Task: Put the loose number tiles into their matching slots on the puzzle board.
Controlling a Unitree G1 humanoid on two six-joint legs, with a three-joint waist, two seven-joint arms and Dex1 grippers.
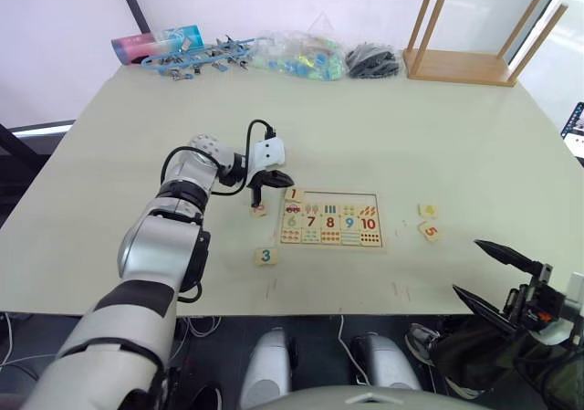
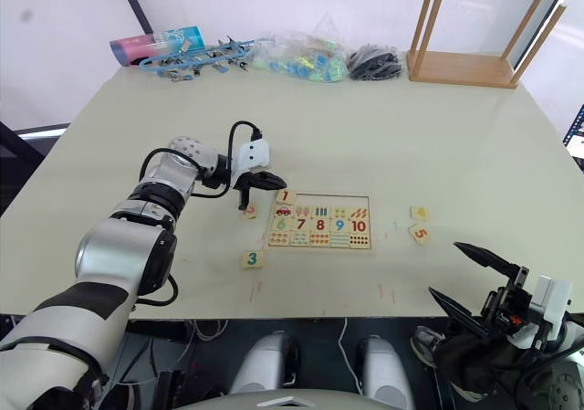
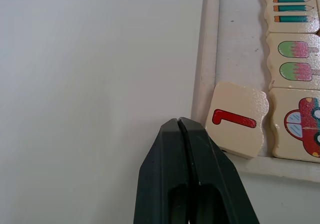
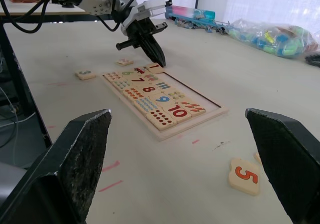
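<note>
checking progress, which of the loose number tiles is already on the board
The red 1 tile, lying crooked at the puzzle board corner. The 3, 4 and 5 lie on the table.

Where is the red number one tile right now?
The red 1 tile lies at the puzzle board's far left corner, tilted over the rim, beside the left gripper.

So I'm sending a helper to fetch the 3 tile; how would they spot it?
On the big table, find the puzzle board. The 3 tile lies off the board's near left corner, nearer the table's front edge, alone; the other loose tiles show different digits.
</note>
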